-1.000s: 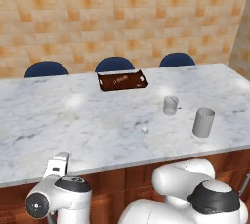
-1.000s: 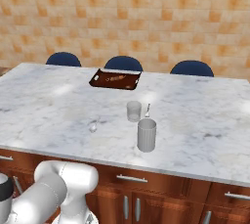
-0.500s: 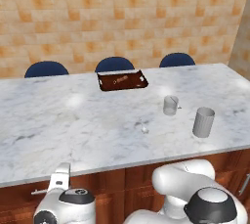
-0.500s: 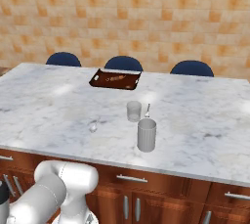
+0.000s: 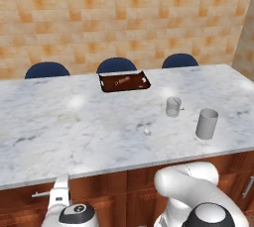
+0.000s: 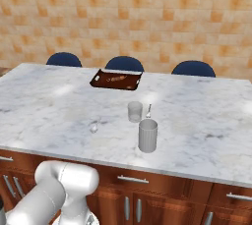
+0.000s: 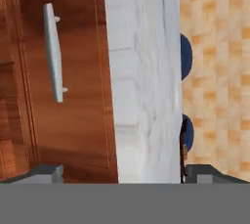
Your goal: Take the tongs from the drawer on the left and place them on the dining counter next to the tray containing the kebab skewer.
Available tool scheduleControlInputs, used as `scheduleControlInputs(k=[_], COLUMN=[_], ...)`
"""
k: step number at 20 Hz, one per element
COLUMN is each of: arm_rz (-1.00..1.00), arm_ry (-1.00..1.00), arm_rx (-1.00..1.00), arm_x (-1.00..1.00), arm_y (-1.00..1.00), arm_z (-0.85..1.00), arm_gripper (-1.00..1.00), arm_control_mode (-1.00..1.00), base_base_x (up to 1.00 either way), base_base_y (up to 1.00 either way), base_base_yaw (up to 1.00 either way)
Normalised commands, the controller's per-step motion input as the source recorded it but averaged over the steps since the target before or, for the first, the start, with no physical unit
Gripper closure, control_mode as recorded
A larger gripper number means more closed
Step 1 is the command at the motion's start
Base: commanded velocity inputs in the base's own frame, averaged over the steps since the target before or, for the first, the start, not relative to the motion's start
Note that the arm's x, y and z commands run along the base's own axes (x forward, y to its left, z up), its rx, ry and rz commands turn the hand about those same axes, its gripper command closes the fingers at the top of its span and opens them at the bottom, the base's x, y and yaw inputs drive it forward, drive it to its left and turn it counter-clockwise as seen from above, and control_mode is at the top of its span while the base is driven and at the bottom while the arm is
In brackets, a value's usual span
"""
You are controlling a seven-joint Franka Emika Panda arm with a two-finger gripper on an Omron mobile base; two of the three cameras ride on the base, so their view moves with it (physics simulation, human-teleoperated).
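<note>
Jaws spread wide and empty, the gripper [image 7: 119, 171] faces the closed drawer [image 7: 68, 86] below the dining counter's [image 5: 74, 127] near edge — reaching its handle [image 7: 53, 52] comes next; tongs presumably inside, tray [image 5: 124, 81] at the far edge.

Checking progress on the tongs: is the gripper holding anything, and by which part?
Nothing is held. The gripper is open, facing the closed red-brown wood drawer and its silver bar handle.

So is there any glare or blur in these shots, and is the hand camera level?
Left base view: soft pale glare patch on the counter, otherwise sharp. Right base view: similar sheen, sharp. Hand view: rolled sideways, drawer handle standing vertical.
</note>
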Motion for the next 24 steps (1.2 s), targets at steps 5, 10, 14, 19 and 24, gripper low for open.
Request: scheduleControlInputs(k=[5, 10, 14, 19, 24], arm_rz=[0.05, 0.05, 0.02, 0.0, 0.0], arm_ry=[-0.18, -0.14, -0.02, 0.0, 0.0], arm_rx=[-0.09, -0.04, -0.01, -0.02, 0.0], arm_x=[-0.01, 0.0, 0.09, 0.18, 0.07], arm_y=[0.28, 0.21, 0.14, 0.12, 0.02], arm_z=[-0.13, -0.2, -0.16, -0.09, 0.0], arm_gripper=[-1.0, -1.0, -1.0, -1.0, -1.0], arm_control_mode=[-1.0, -1.0, -1.0, -1.0, -1.0], base_base_x=[0.0, 0.0, 0.0, 0.0, 0.0], base_base_y=[0.0, 0.0, 0.0, 0.0, 0.0], base_base_yaw=[0.0, 0.0, 0.0, 0.0, 0.0])
